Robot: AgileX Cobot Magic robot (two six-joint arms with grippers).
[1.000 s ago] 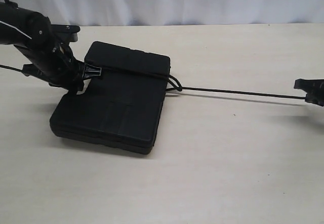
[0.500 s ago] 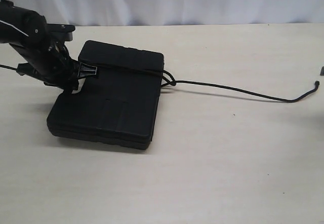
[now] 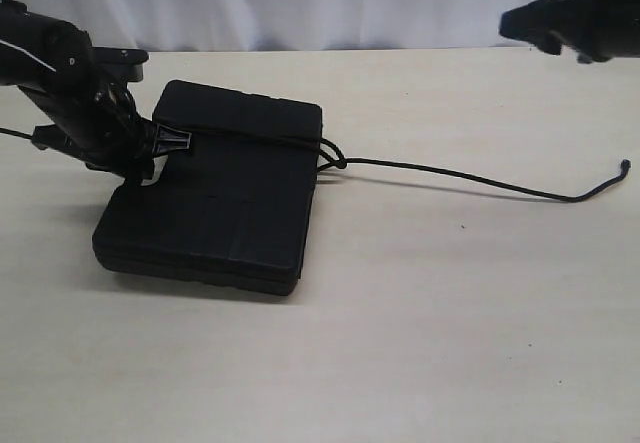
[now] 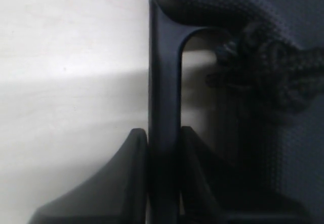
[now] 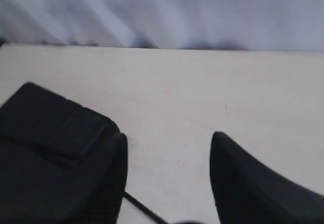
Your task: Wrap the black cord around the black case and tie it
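Observation:
The black case [image 3: 215, 193] lies flat on the table at the left. The black cord [image 3: 470, 178] crosses the case's top, is knotted at its right edge [image 3: 330, 158], and trails slack over the table to a free end [image 3: 625, 166]. My left gripper [image 3: 172, 141] sits at the case's left side, shut on the thin bar of the handle slot [image 4: 164, 82]; its fingers [image 4: 134, 158] press both sides of that bar, with the braided cord [image 4: 263, 67] beside it. My right gripper [image 3: 520, 25] hangs raised at the far right, open and empty [image 5: 169, 148], looking down at the case [image 5: 45, 133] and cord [image 5: 142, 209].
The pale table [image 3: 420, 313] spreads in front of and to the right of the case. A white curtain [image 3: 330, 3] closes off the back edge. The left arm's body [image 3: 60, 73] stands beside the case's left rear corner.
My right gripper let go of the taut cord, which dropped slack onto the table. That arm then rose to the upper right. The case shifted slightly left with the left gripper.

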